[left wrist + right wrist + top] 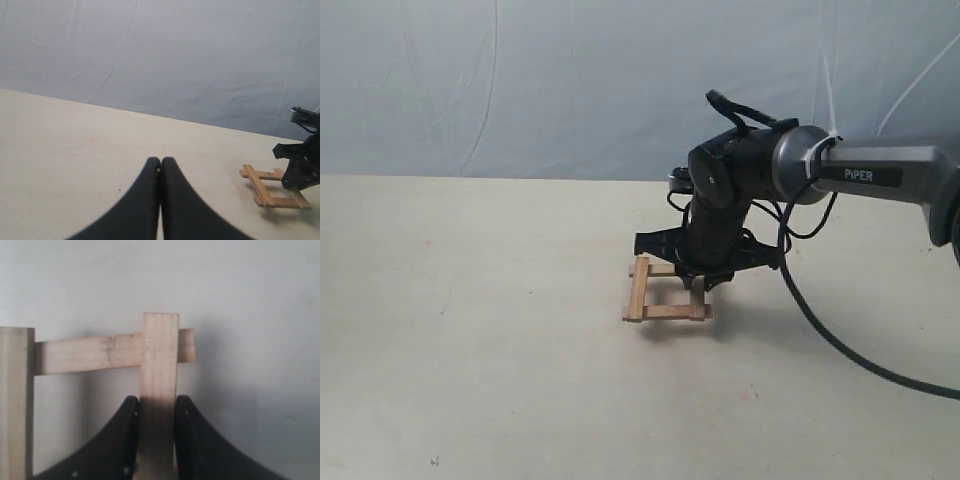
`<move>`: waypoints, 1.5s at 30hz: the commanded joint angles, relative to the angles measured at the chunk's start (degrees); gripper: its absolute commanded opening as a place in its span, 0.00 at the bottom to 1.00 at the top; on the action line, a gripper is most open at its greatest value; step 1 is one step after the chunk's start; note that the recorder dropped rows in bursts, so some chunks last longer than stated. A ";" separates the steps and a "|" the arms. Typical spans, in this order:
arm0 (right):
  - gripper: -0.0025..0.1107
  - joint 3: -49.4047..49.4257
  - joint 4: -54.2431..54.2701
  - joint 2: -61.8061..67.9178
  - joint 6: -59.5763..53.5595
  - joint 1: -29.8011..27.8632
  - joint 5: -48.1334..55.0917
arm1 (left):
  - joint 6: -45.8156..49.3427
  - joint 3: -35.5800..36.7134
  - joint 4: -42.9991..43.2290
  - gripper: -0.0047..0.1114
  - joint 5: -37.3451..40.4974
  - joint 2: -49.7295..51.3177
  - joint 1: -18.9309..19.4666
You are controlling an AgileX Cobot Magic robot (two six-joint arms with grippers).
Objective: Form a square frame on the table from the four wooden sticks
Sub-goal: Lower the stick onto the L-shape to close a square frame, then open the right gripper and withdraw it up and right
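The square frame (666, 291) is held up above mid-table (470, 350), also seen in the left wrist view as the frame (272, 188). Its left stick (638, 288) and right stick rest across the front stick (670, 312) and back stick (657, 271). My right gripper (701, 282) comes down over the right stick, hiding most of it. In the right wrist view that gripper (157, 407) is shut on the right stick (159, 365), which lies over a cross stick (95, 354); the opposite stick (15, 400) shows at the edge. My left gripper (160, 165) is shut and holds nothing, hovering far from the frame.
A blue-grey wrinkled backdrop (570, 80) rises behind the table. The right arm's black cable (840, 340) trails over the table toward the right edge. The right arm's dark wrist (301, 167) stands over the frame in the left wrist view.
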 commanded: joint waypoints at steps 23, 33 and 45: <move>0.11 0.00 2.89 3.01 1.45 3.35 -2.90 | 0.07 0.18 -0.62 0.04 0.07 -0.36 0.32; 0.41 0.00 -1.24 -3.59 0.75 1.95 0.30 | 0.07 0.18 -0.62 0.04 0.07 -0.36 0.32; 0.01 10.86 -1.48 -11.41 -15.84 -10.80 7.24 | 0.07 0.18 -0.62 0.04 0.07 -0.36 0.32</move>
